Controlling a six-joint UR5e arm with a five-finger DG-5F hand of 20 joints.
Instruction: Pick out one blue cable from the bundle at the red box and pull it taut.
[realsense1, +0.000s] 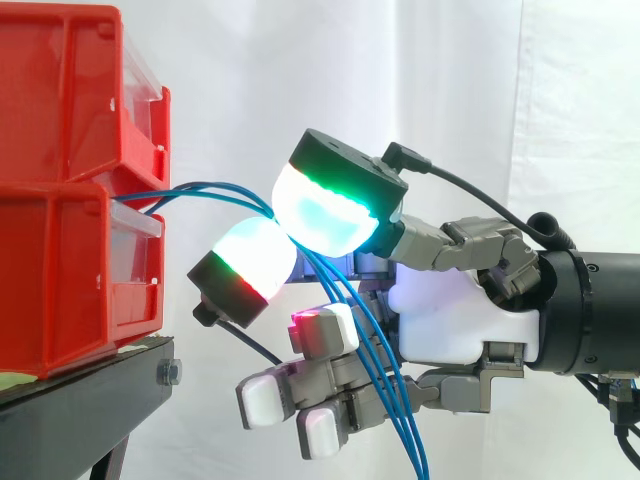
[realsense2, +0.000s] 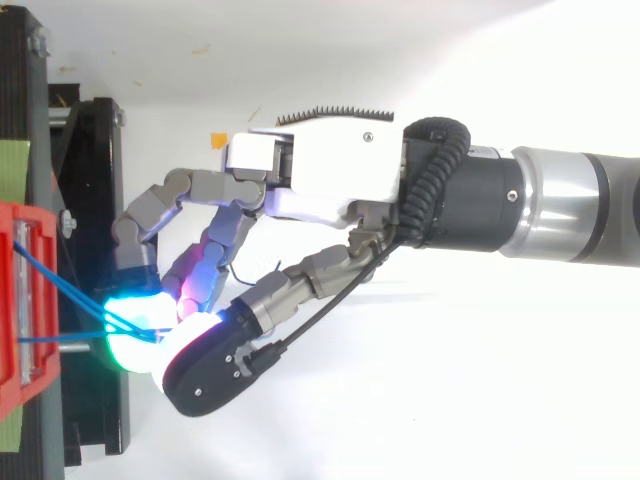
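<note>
Glowing fingertips (realsense1: 330, 205) of the hand (realsense1: 460, 320) pinch the blue cables (realsense1: 220, 187) just beside the red box (realsense1: 60, 280), seemingly to single one out, while slack strands hang across its palm, not yet taut.

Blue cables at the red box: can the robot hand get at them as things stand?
Probably yes. The blue cables hang free in the air between the red box and the robot hand, nothing blocks them, and two glowing fingertips seem to pinch them just off the box.
</note>
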